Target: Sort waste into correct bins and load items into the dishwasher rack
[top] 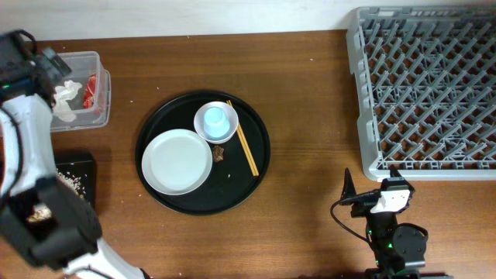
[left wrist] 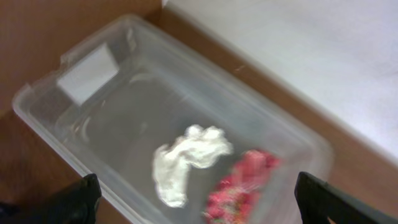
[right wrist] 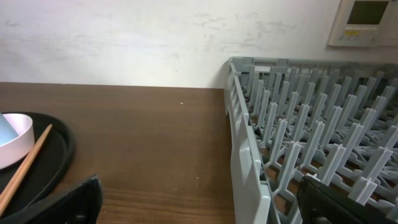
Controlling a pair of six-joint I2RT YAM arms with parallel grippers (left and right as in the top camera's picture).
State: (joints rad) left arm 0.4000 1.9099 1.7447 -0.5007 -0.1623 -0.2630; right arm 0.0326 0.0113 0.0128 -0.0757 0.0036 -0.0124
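Left of round black tray (top: 248,184): left gripper (left wrist: 199,200) released, empty, above clear tub (top: 85,59). Tissue (left wrist: 186,158) and red wrapper (left wrist: 242,180) inside tub.

On tray: plate (top: 177,161) at left, cup (top: 215,120) at far side, brown bit (top: 219,153) between plate and chopsticks (top: 244,143). Chopsticks' long axis nearly front-to-back, near end slanting toward right gripper (right wrist: 199,204).

Right of tray: right gripper spread, empty, at bench front, rack (top: 358,93) beyond it.

Judgement: right arm nearer chopsticks and rack.
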